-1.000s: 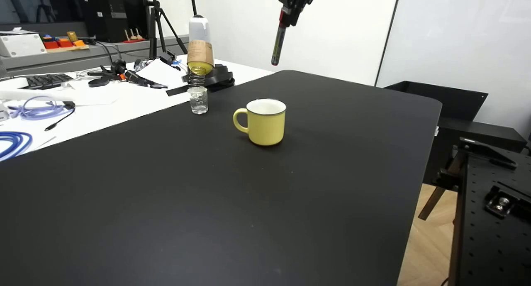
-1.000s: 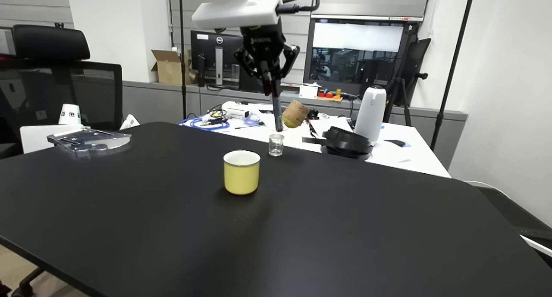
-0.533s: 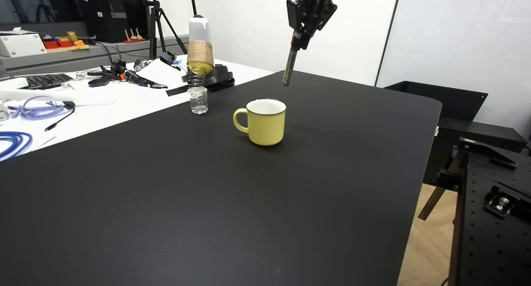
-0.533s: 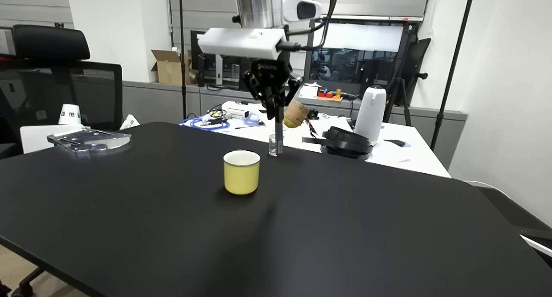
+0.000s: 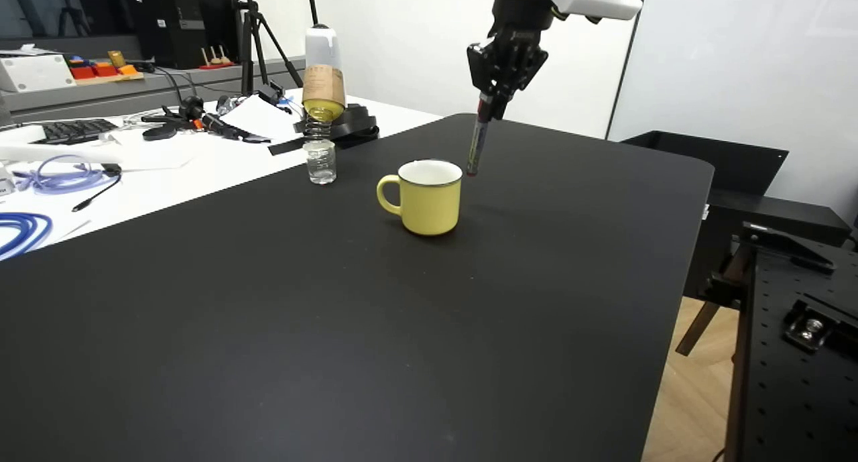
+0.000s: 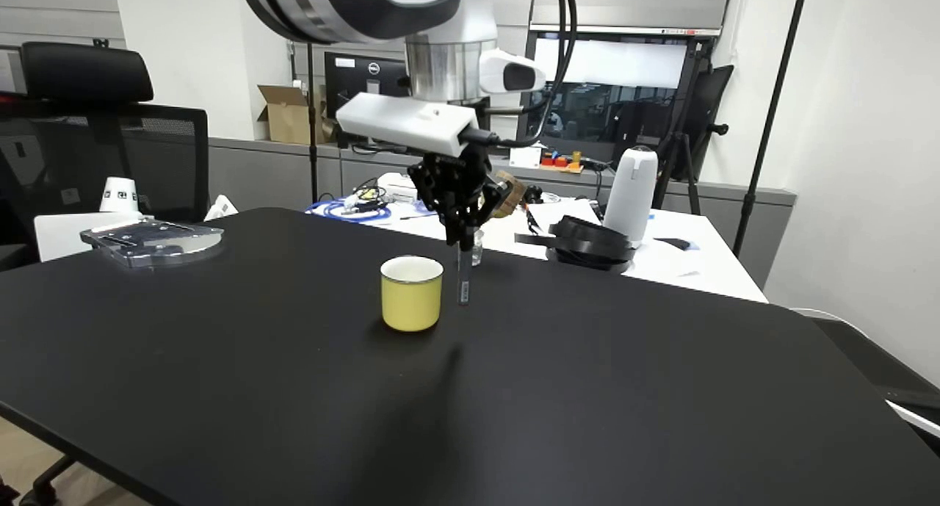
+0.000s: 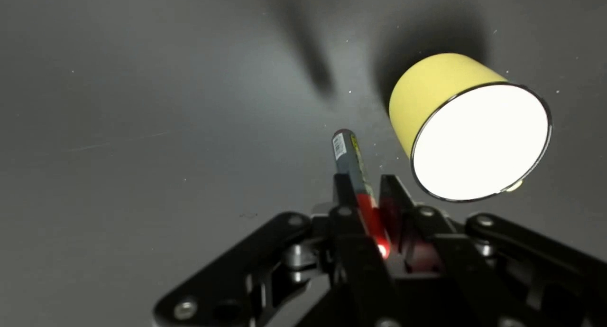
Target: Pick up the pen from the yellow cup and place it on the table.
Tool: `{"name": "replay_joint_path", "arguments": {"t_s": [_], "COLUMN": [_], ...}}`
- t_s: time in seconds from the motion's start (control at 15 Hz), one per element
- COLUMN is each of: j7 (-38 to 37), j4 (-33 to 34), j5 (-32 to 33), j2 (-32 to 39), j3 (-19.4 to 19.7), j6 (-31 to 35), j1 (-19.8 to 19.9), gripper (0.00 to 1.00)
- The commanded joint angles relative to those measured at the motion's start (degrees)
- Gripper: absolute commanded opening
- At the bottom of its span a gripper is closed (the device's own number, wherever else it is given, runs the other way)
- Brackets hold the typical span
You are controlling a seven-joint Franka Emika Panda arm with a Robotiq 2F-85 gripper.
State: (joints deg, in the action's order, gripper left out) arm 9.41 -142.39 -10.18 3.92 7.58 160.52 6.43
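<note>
A: What are the fingers [image 7: 344,191] of our gripper [image 7: 367,182] doing?

B: They are pinching the pen [image 7: 364,199] by its red end in the wrist view. The grey length is hanging below, so we are presumably aiming that end to meet the table [image 5: 335,355] first.

A: And are we touching down?

B: No, the pen is hanging slightly tilted in the air, its shadow [image 7: 315,68] lying apart from its tip. We are judging the lifting-out done and the placing yet to come.

A: What is standing in our way?

B: Mainly the yellow cup [image 6: 411,300]. It is standing upright just left of the pen in both exterior views, not touching it. We are probably needing to go down farther right, or we are risking a bump against it.

A: And beyond the cup?

B: In an exterior view a clear bottle [image 5: 321,163] is standing farther off to its left, near the white table [image 5: 141,197]. At the far left, in an exterior view, a plastic slab [image 6: 154,245] is lying. Neither is blocking us, we are thinking. We are worrying more about the pen rolling on release.
</note>
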Motion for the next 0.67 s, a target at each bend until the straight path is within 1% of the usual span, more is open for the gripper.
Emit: {"name": "replay_joint_path", "arguments": {"t_s": [0.0, 0.33, 0.47, 0.53, 0.6], "j7": [-0.2, -0.6, -2.0, -2.7, -3.1], "j4": [1.1, 1.1, 1.0, 0.9, 0.9], "j5": [-0.7, -0.3, 0.9, 1.4, 1.5], "j2": [1.8, 2.7, 2.4, 2.1, 1.8], "j3": [-0.7, -0.8, -0.5, -0.3, -0.2], "j6": [-0.8, -1.2, -1.8, -2.3, -2.7], "j1": [1.0, 1.4, 1.3, 1.3, 1.3], "gripper": [0.49, 0.83, 0.95, 0.99, 1.00]}}
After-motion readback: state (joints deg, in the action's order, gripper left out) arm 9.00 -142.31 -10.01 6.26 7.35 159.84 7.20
